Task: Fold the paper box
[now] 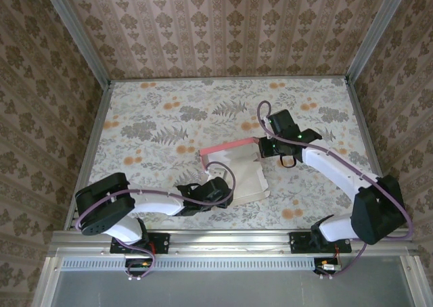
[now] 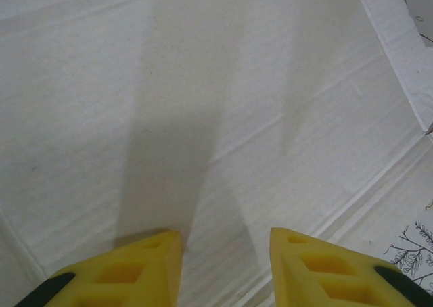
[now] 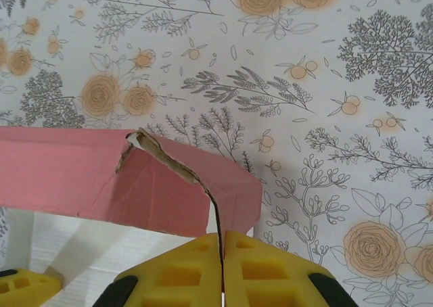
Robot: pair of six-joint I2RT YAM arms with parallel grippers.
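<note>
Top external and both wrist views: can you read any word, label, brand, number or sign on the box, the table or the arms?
No text can be read.
The thin pink cardboard box: blank, plain pink outside and plain whitish inside.
The floral-printed table cover: only leaves and flowers, no lettering.
The black arm housings: any marking is too small to tell.

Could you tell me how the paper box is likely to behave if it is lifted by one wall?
Probably light and floppy: the paper box is thin sheet, and its pink wall buckles near the right end effector pinching it. Likely fragile too: that wall's top edge is already torn.
</note>
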